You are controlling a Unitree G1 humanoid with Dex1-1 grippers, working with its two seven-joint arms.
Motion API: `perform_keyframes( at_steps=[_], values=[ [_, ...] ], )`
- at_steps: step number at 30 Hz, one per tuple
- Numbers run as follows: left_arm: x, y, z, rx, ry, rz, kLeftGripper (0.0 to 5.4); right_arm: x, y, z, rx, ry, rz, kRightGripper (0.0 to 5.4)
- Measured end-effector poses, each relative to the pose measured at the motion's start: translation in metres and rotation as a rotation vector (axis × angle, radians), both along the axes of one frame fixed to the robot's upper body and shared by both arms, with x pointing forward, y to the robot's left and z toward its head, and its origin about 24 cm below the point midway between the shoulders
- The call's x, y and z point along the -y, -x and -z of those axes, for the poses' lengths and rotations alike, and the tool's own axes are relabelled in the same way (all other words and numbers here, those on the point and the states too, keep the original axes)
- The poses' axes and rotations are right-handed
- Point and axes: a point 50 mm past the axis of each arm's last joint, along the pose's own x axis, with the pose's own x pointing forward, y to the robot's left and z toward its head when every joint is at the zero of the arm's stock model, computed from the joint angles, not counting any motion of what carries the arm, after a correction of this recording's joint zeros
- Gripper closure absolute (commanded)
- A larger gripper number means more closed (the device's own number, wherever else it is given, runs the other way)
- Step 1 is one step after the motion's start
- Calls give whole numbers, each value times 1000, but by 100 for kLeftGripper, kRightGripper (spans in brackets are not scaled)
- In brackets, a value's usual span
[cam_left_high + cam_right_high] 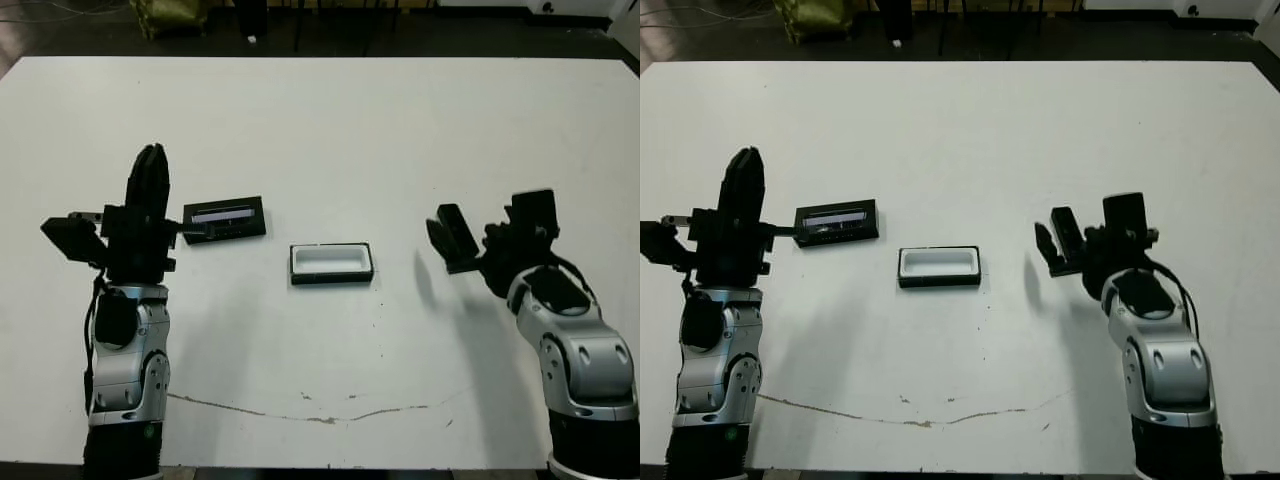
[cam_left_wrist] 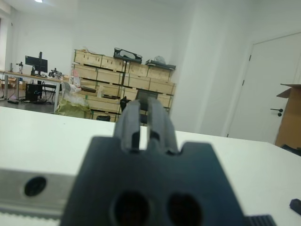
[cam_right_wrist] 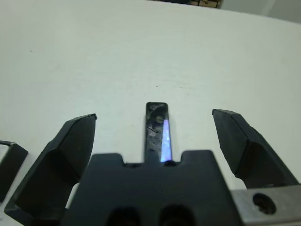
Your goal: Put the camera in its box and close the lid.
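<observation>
Wide white table here, and most of it is bare: the whole far half is open, and there is free surface between the two arms and along the near edge, where a thin brownish crack line runs across.

Dead centre sits the box, white lining up, uncovered, with clear table on every side. To its left and a little farther back lies the lid, pale strip showing, apart from the box and just beside the left arm.

The left gripper is raised at the left side, fingers pointing away from the robot. In the left wrist view the two fingers stand nearly together with only a thin slit between them, nothing in it.

The right gripper hangs low over the table at the right, well clear of the box, jaws spread wide and empty. Now the right wrist view gives clearly what the head views also show: the camera lies flat on the table between the spread fingers, bluish patch glinting, touching neither finger. From the head, it shows as a dark bar beside the gripper's left finger. That wrist view also catches a corner of the box at its edge.
</observation>
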Motion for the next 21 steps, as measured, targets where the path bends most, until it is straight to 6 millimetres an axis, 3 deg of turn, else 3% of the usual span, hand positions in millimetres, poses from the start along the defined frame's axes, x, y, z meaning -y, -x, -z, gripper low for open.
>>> perform_keyframes(
  at_steps=[21],
  values=[
    [0, 0, 1, -2, 0, -1, 540, -3, -6, 18, -99, 37, 41, 1]
  ],
)
